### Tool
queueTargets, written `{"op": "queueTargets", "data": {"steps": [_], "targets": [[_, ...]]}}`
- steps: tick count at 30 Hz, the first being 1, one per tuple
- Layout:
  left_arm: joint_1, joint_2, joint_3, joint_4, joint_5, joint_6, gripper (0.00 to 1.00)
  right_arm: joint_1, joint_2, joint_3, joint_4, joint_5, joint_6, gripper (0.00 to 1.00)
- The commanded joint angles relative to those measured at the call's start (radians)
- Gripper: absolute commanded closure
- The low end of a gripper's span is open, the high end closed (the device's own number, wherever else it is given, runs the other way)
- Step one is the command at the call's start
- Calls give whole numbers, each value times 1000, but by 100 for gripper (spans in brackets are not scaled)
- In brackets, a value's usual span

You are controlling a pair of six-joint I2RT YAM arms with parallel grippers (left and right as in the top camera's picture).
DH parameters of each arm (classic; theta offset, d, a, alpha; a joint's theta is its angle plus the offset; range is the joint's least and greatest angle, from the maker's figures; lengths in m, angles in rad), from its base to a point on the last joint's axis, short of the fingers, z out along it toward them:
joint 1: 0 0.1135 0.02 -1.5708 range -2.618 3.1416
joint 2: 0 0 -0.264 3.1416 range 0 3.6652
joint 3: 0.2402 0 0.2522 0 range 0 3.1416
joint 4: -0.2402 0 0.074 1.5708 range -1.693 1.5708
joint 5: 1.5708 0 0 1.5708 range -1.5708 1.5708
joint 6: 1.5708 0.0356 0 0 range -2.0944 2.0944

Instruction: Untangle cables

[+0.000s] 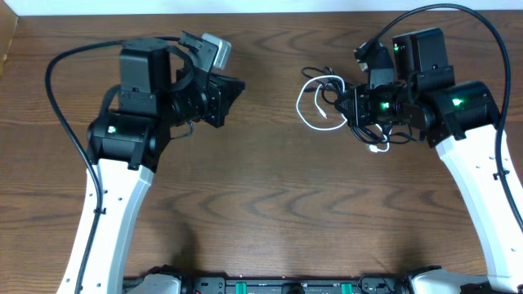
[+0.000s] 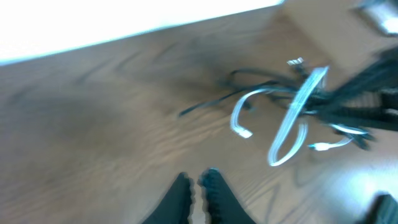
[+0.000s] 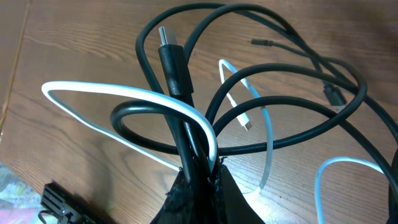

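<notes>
The right gripper [image 3: 199, 182] has its jaws pressed together on the cables [image 1: 321, 91] - in the right wrist view a black cable [image 3: 180, 134] and the white cable [image 3: 118, 90] both run down between the fingers. Above the grip, this black cable ends in a flat plug [image 3: 170, 55] that points upward. The white cable makes a wide loop to the left of the fingers, and other black loops spread to the right and cross over each other. The tangle is at the far right part of the wooden table [image 1: 270, 188], just beside the right gripper.

The left gripper [image 2: 198, 188] is well apart from the tangle, over bare wood - its fingers are parted by only a narrow gap and nothing is between them. Its wrist view is blurred, so the cables are seen there only as unclear loops.
</notes>
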Motion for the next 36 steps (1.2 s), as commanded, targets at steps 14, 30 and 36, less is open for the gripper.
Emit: {"op": "queueTargets", "data": {"steps": [14, 30, 36], "targets": [[-195, 221, 16, 198, 37, -126, 44, 15, -18, 23, -5, -12, -9, 99], [-222, 284, 17, 281, -50, -171, 92, 15, -18, 23, -7, -6, -10, 99], [-194, 214, 57, 208, -303, -173, 92, 15, -16, 20, -49, 72, -10, 99]]}}
